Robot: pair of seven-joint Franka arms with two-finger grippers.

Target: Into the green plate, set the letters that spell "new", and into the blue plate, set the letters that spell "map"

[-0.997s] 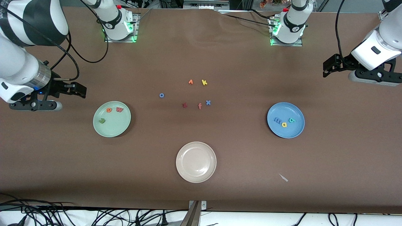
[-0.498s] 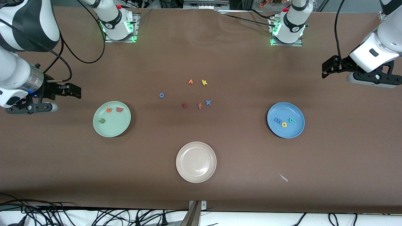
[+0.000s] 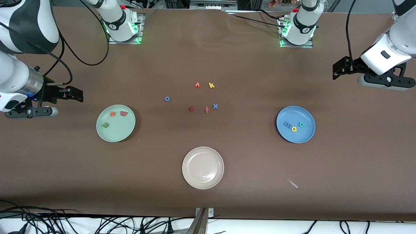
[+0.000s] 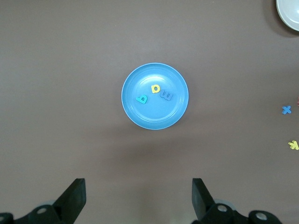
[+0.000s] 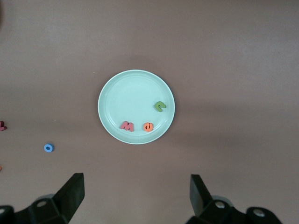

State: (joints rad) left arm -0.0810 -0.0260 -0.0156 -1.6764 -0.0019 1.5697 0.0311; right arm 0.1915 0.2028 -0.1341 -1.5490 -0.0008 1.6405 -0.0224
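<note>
The green plate [image 3: 118, 132] holds the olive n [image 3: 105, 124], orange e [image 3: 112, 113] and pinkish-red w [image 3: 123, 113]. In the blue plate [image 3: 297, 114] lie the blue m [image 3: 287, 124], yellow a [image 3: 294, 129] and teal p [image 3: 302, 124]. My right gripper [image 3: 77, 94] hangs open and empty over bare table, out past the green plate [image 5: 131, 95] at the right arm's end. My left gripper [image 3: 337, 70] is also open and empty, over bare table out past the blue plate [image 4: 154, 117] at the left arm's end. Each wrist view shows its plate well off from the open jaws.
A beige plate [image 3: 202, 167] sits empty nearest the front camera. Loose letters lie mid-table: blue o [image 3: 167, 98], an orange letter [image 3: 197, 84], yellow k [image 3: 211, 85], dark red z [image 3: 191, 109], orange f [image 3: 206, 110], blue x [image 3: 215, 106]. A small pale scrap [image 3: 293, 184] lies near the front edge.
The right gripper has drawn back a little farther from the green plate toward its end of the table. The left gripper has held still. All letters and plates stayed put.
</note>
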